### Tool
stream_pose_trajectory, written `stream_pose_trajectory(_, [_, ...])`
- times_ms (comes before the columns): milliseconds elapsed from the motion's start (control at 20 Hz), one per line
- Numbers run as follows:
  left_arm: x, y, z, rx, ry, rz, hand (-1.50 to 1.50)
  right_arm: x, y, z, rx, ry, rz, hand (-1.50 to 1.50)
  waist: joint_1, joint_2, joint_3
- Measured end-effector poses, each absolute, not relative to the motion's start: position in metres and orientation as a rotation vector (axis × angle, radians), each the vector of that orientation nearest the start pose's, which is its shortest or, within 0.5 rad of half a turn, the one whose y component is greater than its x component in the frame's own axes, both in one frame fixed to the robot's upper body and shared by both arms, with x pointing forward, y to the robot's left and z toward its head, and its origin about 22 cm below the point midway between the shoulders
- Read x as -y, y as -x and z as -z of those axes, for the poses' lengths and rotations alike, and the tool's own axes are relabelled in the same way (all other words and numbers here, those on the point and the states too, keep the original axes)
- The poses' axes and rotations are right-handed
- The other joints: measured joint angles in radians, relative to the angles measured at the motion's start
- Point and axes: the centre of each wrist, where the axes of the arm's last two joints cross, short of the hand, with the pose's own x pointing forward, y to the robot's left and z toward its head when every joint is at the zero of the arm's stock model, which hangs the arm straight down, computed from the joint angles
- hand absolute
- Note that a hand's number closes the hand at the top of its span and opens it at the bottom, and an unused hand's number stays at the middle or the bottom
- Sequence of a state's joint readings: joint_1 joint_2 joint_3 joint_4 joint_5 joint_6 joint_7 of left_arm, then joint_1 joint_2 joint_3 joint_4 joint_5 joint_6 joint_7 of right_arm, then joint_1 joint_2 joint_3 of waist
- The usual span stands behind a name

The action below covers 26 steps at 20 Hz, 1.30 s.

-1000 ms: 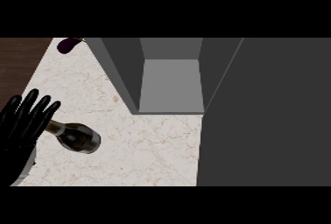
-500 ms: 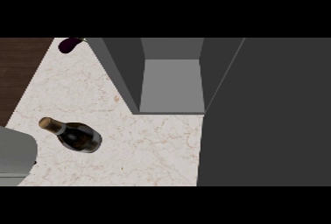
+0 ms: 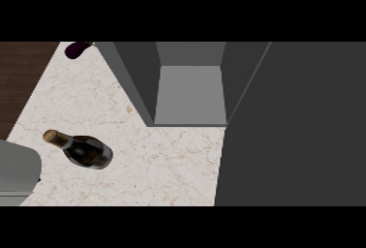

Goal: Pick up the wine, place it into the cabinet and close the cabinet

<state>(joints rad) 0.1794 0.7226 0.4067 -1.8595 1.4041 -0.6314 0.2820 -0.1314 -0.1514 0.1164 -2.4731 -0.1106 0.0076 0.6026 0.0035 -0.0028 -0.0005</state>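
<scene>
The wine is on the counter, out in front of the cabinet and off to its left, well apart from it; nothing touches the bottle; its dark body lies nearer the cabinet and its capped neck points away from it, toward the left; whether it stands upright or leans cannot be told from this steep look down. The cabinet is open; its grey floor and side walls show, and nothing sits inside; the door is swung out from the cabinet's right side, a wide dark panel covering the counter on that side. A grey forearm comes in at the left edge, farther from the cabinet than the wine and just beside the bottle without touching it; only the grey sleeve shows, so the left hand's state, apart or together, cannot be told; the right hand shows nowhere. A small purple thing lies at the back of the counter, just left of the cabinet's left wall; a dark brown strip runs beyond the counter's edge, farther left of the cabinet.
</scene>
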Motion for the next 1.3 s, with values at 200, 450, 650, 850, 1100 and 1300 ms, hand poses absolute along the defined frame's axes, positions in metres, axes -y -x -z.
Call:
stream_pose_trajectory(200, [-0.418,-0.187,-0.170,1.754,0.761,0.165,-1.50,0.209,-0.158,-0.225,1.953,-0.152,-0.273,-1.50,0.000,-0.002,0.000])
stream_pose_trajectory(450, [-0.414,-0.189,-0.171,1.736,0.711,0.169,-1.50,0.209,-0.159,-0.242,1.953,-0.128,-0.258,-1.50,-0.003,-0.004,0.001])
stream_pose_trajectory(650, [-0.413,-0.191,-0.169,1.721,0.673,0.146,-1.50,0.204,-0.158,-0.250,1.948,-0.141,-0.257,-1.50,-0.003,-0.008,0.005])
stream_pose_trajectory(850, [-0.409,-0.195,-0.166,1.730,0.617,0.127,-1.50,0.201,-0.158,-0.260,1.948,-0.141,-0.262,-1.50,-0.002,-0.009,0.006])
stream_pose_trajectory(1100, [-0.407,-0.198,-0.154,1.739,0.574,0.150,-1.50,0.203,-0.159,-0.268,1.963,-0.120,-0.254,-1.50,-0.004,-0.009,0.011])
stream_pose_trajectory(1300, [-0.406,-0.201,-0.147,1.738,0.509,0.164,-1.50,0.201,-0.158,-0.272,1.972,-0.124,-0.266,-1.50,-0.007,-0.012,0.015])
